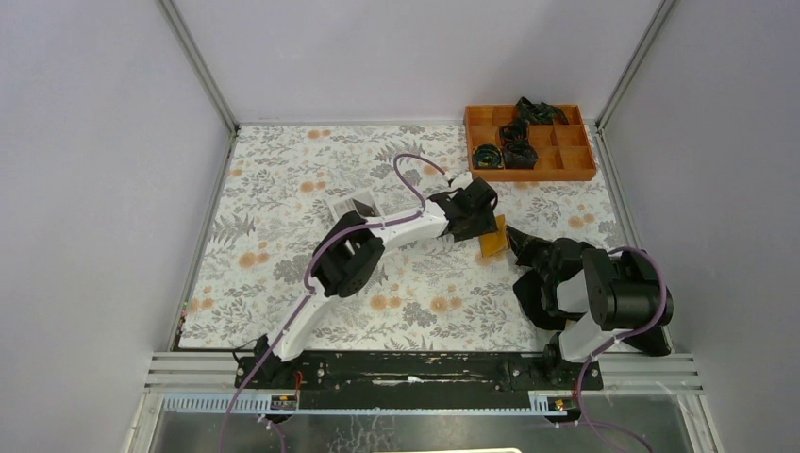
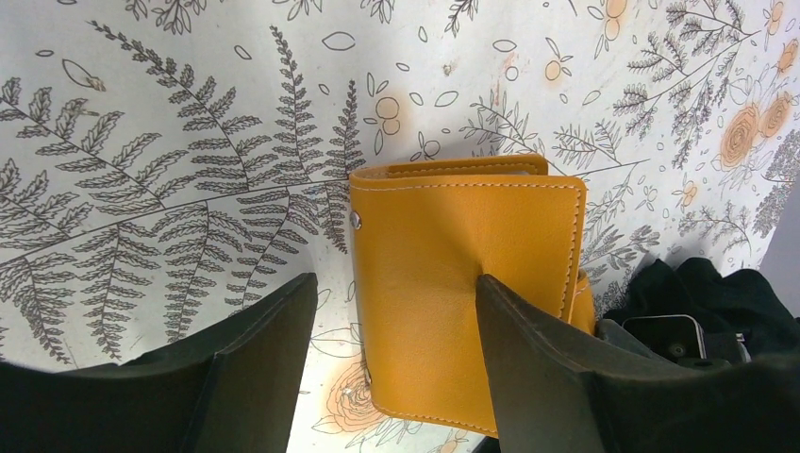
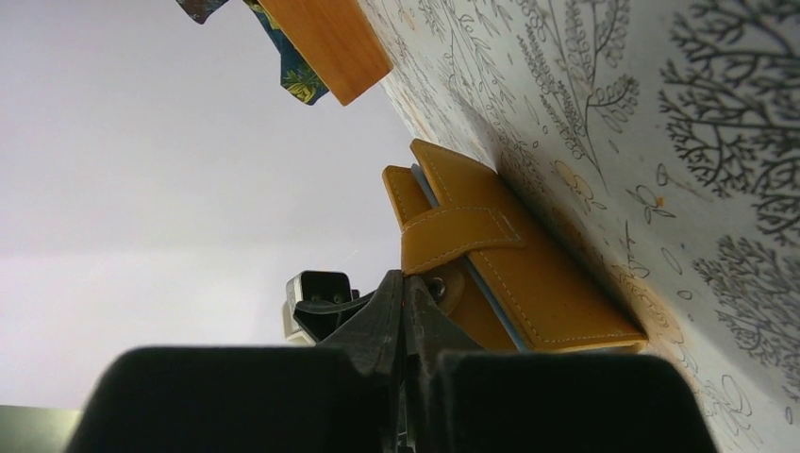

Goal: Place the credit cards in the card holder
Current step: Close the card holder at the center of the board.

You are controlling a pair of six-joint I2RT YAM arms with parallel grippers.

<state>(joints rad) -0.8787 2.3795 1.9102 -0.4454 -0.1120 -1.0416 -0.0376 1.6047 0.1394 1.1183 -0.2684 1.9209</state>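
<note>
The orange-tan card holder [image 1: 492, 238] lies folded on the floral table between both grippers. In the left wrist view the card holder [image 2: 453, 255] lies flat; my left gripper [image 2: 394, 283] is open over it, with the right finger [image 2: 528, 349] pressing on its cover and the left finger off its edge. My right gripper [image 3: 404, 278] is shut, with its tips against the end of the holder's clasp strap [image 3: 453, 231]; the snap stud shows beside them. A pale blue card edge [image 3: 486, 293] shows between the holder's leaves. No loose cards are in view.
An orange compartment tray [image 1: 580, 175] with black cloths [image 1: 517, 132] stands at the back right. A white box [image 1: 354, 205] sits beside the left arm. Walls enclose the table on three sides.
</note>
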